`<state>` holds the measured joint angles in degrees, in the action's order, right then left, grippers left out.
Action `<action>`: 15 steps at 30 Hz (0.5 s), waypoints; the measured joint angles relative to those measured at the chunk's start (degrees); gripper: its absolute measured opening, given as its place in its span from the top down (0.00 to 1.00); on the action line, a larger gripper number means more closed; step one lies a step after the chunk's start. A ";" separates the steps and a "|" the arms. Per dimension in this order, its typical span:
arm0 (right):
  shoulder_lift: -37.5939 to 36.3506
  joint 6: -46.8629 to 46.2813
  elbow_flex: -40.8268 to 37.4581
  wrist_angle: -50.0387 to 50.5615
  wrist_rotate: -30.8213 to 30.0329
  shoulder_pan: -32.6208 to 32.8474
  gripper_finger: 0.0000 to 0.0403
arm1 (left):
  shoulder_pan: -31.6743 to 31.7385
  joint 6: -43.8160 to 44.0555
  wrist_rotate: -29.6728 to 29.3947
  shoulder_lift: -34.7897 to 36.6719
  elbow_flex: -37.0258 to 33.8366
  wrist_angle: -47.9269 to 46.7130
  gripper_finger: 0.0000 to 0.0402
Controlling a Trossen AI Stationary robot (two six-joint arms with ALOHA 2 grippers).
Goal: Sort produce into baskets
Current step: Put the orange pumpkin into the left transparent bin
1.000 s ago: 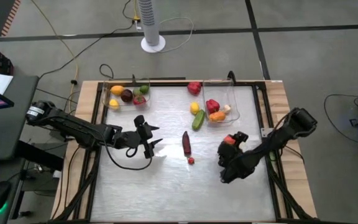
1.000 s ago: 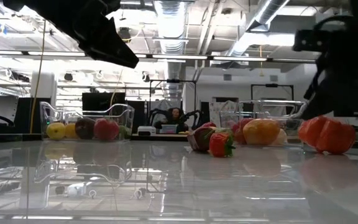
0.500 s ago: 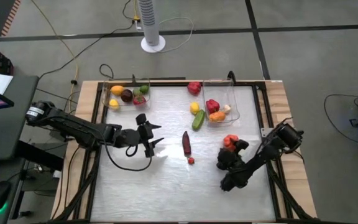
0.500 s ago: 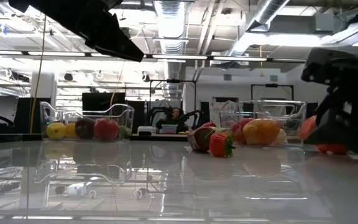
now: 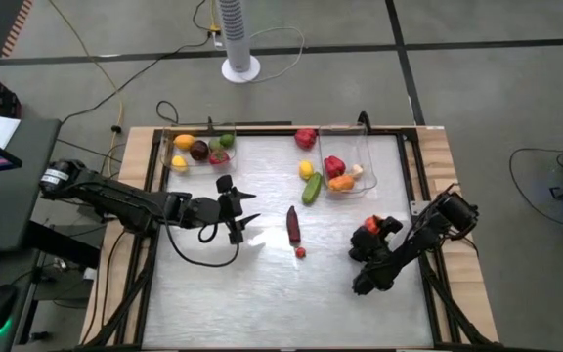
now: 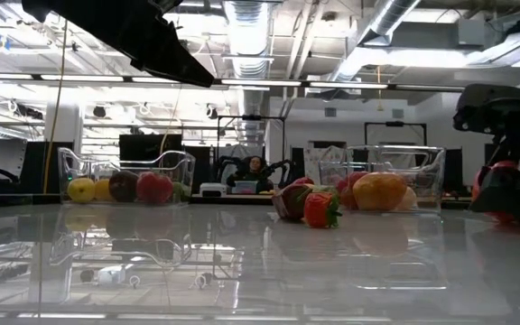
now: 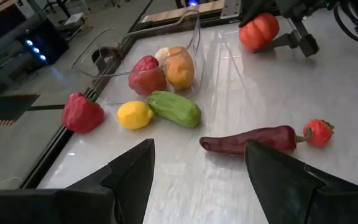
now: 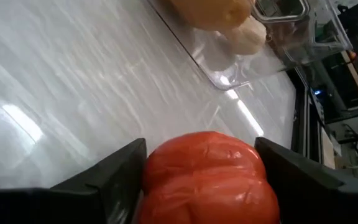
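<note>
My right gripper (image 5: pixel 371 231) is shut on a red-orange ribbed tomato (image 8: pixel 207 177) at the table's right, near of the right clear bin (image 5: pixel 365 156). That bin holds a red pepper, an orange and garlic. My left gripper (image 5: pixel 239 218) is open and empty left of centre, above the table. A long dark red pepper (image 5: pixel 293 225) and a small red fruit (image 5: pixel 301 252) lie on the table between the grippers. A lemon (image 5: pixel 306 170), a green cucumber (image 5: pixel 312 188) and a red pepper (image 5: pixel 306 138) lie beside the right bin. The left bin (image 5: pixel 201 149) holds several fruits. My right gripper pinches the tomato's two opposite sides (image 8: pixel 157 168) between its two fingers (image 8: pixel 107 183). The fingers come from the table's near side, pointing toward the far edge and the right bin. I cannot tell whether the tomato is lifted clear or rests on the table.
The table has a raised black frame (image 5: pixel 406 166) along its edges. A white fan base (image 5: pixel 240 66) stands beyond the far edge. Bare tabletop lies near of the long pepper and between the two grippers.
My right arm has folded back and its gripper has turned, coming down and closing on the tomato. My left gripper has crept slightly toward the right, still open.
</note>
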<state>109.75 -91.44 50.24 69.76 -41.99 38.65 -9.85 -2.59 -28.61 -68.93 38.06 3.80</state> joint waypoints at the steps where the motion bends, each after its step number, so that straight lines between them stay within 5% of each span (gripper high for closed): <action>1: 0.00 0.00 0.02 -0.09 0.23 -0.02 0.23 | 0.00 -0.02 0.00 0.00 0.00 0.03 0.41; 15: -0.08 1.87 6.22 8.50 3.16 0.26 0.31 | 0.00 -0.04 0.25 0.00 0.00 0.02 0.41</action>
<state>109.67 -89.57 56.46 78.26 -38.83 38.92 -9.85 -2.63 -28.36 -68.93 38.06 3.82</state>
